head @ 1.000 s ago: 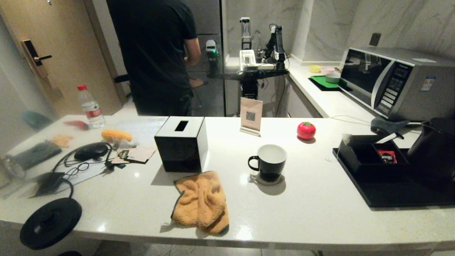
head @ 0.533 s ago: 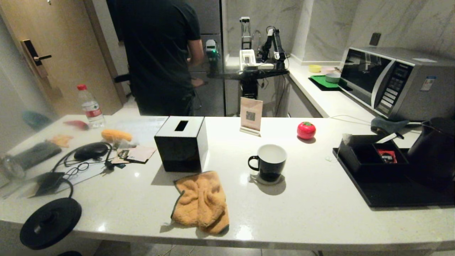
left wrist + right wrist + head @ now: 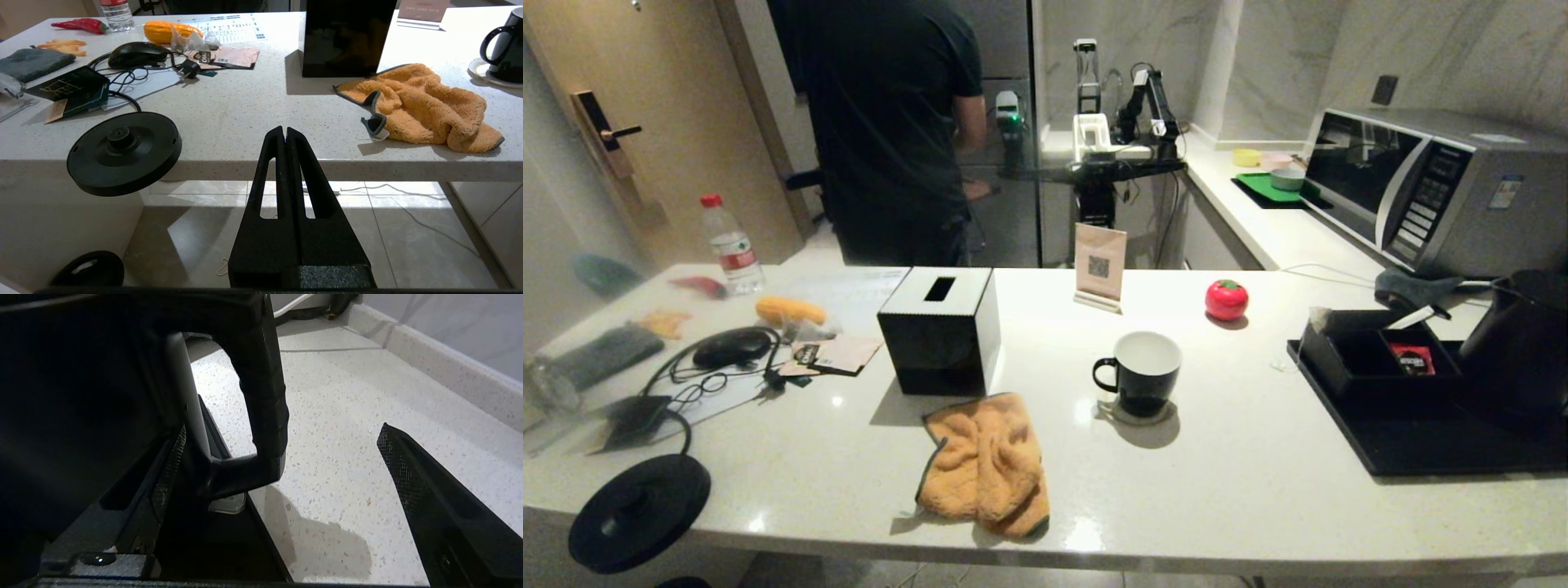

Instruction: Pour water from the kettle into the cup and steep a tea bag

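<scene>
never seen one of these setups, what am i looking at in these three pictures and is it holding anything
It is a two-armed robot at a kitchen counter, meant to make tea. The wide picture comes from a camera on its head; the other two come from cameras on its wrists, looking out past the fingers.

On the counter stand a black cup with a white inside, an orange cloth, a black tissue box and, at the right edge, the black kettle on a black tray.

The left gripper waits by the counter's front edge, shut and empty. The right gripper is open, its fingers either side of the kettle's loop handle, not yet closed. So nothing is held.
</scene>
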{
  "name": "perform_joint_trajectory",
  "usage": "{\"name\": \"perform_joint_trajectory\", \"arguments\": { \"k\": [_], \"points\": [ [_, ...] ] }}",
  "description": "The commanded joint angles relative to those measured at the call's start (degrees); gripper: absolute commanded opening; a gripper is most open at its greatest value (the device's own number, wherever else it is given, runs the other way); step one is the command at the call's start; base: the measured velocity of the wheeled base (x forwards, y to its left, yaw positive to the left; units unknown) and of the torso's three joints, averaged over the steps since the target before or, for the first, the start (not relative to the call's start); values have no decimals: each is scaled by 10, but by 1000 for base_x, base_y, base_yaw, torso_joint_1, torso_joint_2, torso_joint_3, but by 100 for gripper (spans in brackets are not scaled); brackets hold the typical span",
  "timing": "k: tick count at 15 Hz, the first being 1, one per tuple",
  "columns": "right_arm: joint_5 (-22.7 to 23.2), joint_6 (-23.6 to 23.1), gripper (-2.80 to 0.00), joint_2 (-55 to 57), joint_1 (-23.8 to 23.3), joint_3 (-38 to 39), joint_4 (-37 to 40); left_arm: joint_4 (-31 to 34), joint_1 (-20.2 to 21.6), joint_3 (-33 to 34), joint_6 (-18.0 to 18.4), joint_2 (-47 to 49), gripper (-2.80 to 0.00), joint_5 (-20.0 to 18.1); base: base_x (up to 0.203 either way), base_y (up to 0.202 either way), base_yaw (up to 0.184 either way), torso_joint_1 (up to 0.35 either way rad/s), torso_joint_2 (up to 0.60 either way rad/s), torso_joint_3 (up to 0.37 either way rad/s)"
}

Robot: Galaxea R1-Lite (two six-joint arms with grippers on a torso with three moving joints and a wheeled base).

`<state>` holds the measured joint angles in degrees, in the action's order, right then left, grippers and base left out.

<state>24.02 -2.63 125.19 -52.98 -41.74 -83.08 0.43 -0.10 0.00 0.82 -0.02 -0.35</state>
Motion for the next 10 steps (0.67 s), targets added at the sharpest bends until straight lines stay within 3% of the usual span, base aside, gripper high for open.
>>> {"name": "perform_joint_trajectory", "arguments": {
  "k": [1, 10],
  "points": [
    [1, 0, 0, -2, 0, -15, -3, 0, 0, 0, 0, 0, -280, 0, 0, 0, 0, 0, 0, 0],
    [0, 2, 0, 20, -5, -80, 1, 0, 0, 0, 0, 0, -280, 0, 0, 0, 0, 0, 0, 0]
  ]
}}
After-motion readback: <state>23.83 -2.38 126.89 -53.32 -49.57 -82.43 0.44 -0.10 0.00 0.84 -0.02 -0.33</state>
